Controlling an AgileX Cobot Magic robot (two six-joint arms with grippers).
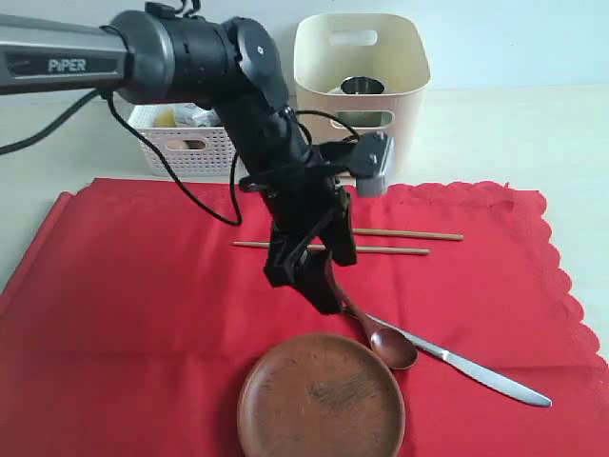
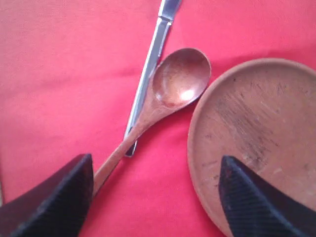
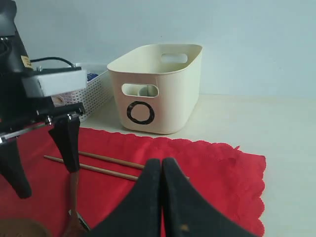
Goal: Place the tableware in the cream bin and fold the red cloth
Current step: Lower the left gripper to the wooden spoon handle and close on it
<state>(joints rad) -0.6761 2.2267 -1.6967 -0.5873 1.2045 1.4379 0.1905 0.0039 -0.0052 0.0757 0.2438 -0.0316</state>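
Underneath, red cloth [image 1: 143, 286] on pale tabletop [image 1: 533, 133]

cloth [image 1: 143, 286]: bright red | plate [image 1: 321, 400]: brown | spoon [image 1: 392, 347]: brown | knife [image 1: 476, 371]: silver | bin [image 3: 182, 89]: cream, black "o"

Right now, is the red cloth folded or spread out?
Spread out: the red cloth lies flat, with the wooden plate, spoon, knife and chopsticks resting on it.

We lose the end of the spoon [image 2: 178, 79] handle under the left pincer [image 2: 155, 168]; the knife [image 2: 148, 74] runs past the picture's edge, which also cuts off much of the plate [image 2: 256, 138].
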